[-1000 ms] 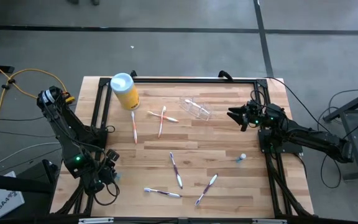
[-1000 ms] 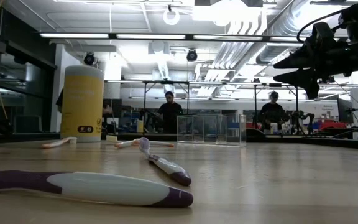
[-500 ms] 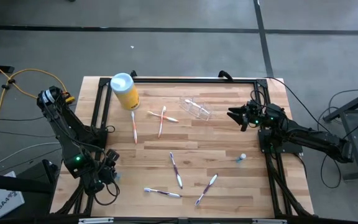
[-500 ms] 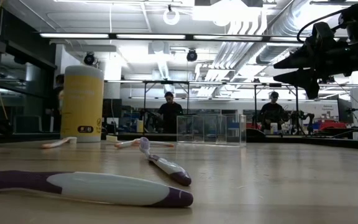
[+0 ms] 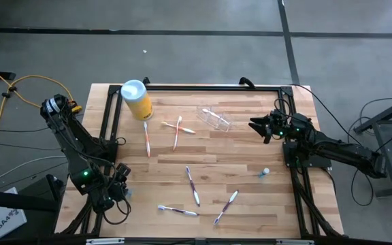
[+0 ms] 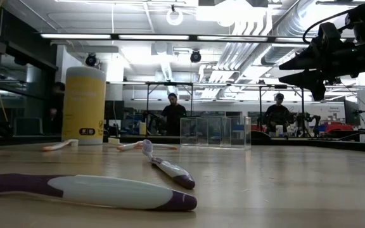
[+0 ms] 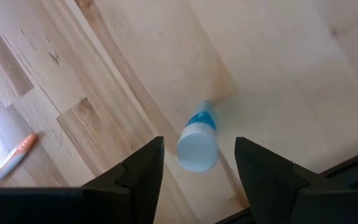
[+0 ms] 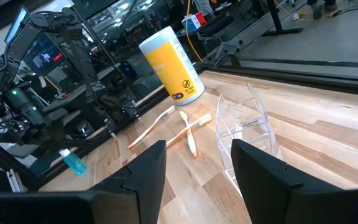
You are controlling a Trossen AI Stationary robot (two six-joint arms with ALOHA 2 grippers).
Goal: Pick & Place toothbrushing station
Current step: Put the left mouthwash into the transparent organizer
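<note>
The clear plastic holder lies on the table at the far right of middle, resting on a long side. It also shows in the low view and the right wrist view. My right gripper is open and empty, held above the table just to the right of the holder, fingers pointing toward it. My left gripper is open at the near left. A small blue-and-white bottle stands on the wood below it, between the lines of its fingers, apart from them.
A yellow canister with a pale blue lid stands at the far left. Several toothbrushes lie scattered: orange ones near the holder, purple ones toward the near edge. Another small bottle stands at the right. A black frame borders the table.
</note>
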